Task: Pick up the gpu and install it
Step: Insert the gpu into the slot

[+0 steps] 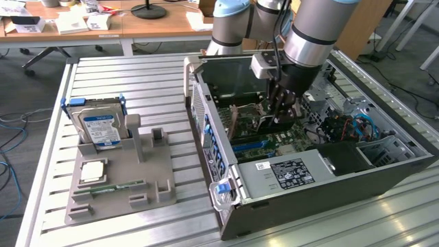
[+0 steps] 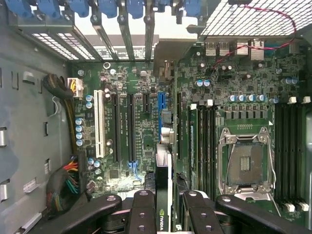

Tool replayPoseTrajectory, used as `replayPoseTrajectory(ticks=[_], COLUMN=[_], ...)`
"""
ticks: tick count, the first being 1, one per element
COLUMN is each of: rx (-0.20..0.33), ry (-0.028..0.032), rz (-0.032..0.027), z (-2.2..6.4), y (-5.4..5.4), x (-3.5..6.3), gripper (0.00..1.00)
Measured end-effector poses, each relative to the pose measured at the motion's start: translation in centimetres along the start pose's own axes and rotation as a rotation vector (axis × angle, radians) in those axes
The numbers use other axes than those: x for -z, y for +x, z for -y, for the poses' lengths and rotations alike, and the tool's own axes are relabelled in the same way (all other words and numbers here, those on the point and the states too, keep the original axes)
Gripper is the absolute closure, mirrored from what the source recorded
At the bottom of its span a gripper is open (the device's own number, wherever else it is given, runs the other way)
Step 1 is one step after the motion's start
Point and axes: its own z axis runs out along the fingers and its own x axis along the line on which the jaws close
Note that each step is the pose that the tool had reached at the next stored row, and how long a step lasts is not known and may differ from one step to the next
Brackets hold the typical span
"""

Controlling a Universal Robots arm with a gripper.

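The only writing clear enough to read was the NVIDIA logo on the narrow edge of the graphics card, close to the black fingers. The power supply in the computer case carried a black-and-white sticker. The hard drive on the grey stand had a blue-and-white label. The print on both was too small to make out.

The arm reached steeply down from above into the open case. The gripper was low inside the case, over the motherboard. Its fingers were clamped on the graphics card from both sides, pinching it between them.

The card appeared edge-on as a thin, dark strip with a paler band along it. It stood inside the case, roughly in line with the blue slot. Whether it touched the slot could not be told. Long black slots ran along one side of it, and the processor socket lay on the other.

Toward the exterior view's left, well apart from the case, a memory stick and a processor chip lay on the stand.
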Motion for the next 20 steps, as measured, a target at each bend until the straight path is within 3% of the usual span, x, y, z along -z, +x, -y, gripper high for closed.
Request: replayPoseTrajectory(ticks=[20], rx=[0.0], ry=[0.0015], rz=[0.0017], z=[-0.57], y=[0.1], x=[-1.34], gripper=[0.73])
